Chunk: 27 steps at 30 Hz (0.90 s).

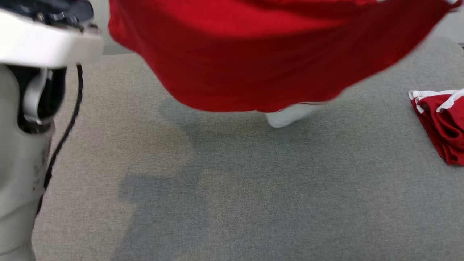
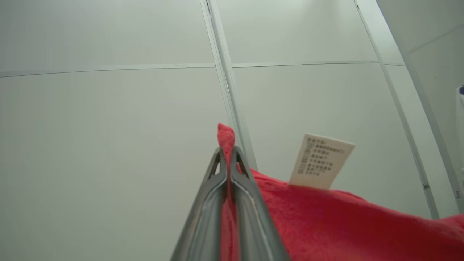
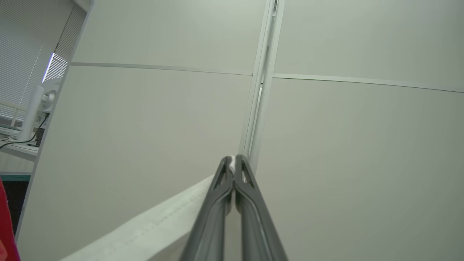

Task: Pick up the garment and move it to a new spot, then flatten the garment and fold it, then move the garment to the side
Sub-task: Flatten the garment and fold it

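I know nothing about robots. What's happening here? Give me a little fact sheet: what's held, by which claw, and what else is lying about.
Held: red garment, raised and spread above the grey surface, blurred
Left gripper: shut on a red edge, beside a white label
Right gripper: shut on the white trim
Nearby: second red-and-white garment, lying on the surface at the robot's right
Unclear: whether the hanging white part touches the surface
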{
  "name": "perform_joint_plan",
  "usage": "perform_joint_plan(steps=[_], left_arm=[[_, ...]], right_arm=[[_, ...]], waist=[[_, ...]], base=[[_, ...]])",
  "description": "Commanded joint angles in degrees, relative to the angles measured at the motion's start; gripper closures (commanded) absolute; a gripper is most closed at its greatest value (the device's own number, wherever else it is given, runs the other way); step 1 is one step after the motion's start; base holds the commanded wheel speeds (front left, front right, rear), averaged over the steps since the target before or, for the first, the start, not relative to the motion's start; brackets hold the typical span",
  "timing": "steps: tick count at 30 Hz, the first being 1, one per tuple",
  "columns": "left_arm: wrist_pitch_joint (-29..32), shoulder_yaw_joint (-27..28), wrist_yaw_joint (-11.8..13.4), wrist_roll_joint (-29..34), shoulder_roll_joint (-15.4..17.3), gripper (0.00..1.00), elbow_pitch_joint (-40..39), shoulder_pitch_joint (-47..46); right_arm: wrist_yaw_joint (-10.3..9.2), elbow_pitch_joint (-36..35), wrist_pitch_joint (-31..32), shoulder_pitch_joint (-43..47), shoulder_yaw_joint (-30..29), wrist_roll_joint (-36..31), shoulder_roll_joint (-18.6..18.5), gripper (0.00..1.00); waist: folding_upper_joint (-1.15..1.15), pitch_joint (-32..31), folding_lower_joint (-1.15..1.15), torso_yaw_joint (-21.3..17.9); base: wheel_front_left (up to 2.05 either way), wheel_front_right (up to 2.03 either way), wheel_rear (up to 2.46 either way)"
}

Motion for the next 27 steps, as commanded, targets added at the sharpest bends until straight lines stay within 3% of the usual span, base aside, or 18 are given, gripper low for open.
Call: perform_joint_plan(steps=[1,11,20,27], left_arm=[[0.2,0.1,-0.4,0.1,0.2,1.0,0.6,-1.3],[-0.6,-2.4,-4.9,-0.9,-2.4,1.0,17.8,-16.2],[-8.3,-3.6,-7.8,-0.4,-6.6,1.0,42.5,-32.5],[-12.0,-3.3,-8.4,-1.2,-9.0,1.0,56.6,-36.7]], right_arm=[[0.0,0.6,0.6,-1.1,0.1,0.4,-0.2,1.0],[0.0,17.0,-0.2,-19.6,7.3,4.9,0.3,1.0],[0.01,38.6,-13.3,-37.0,11.9,7.7,4.8,1.0],[0.01,51.5,-17.9,-37.5,15.6,11.4,9.9,1.0]], waist=[[0.0,0.2,0.0,-0.2],[0.0,4.5,0.0,-0.6],[0.0,7.4,0.0,0.2],[0.0,9.6,0.0,-0.7]], base=[[0.0,0.0,0.0],[0.0,0.0,0.0],[0.0,0.0,0.0],[0.0,0.0,0.0]])
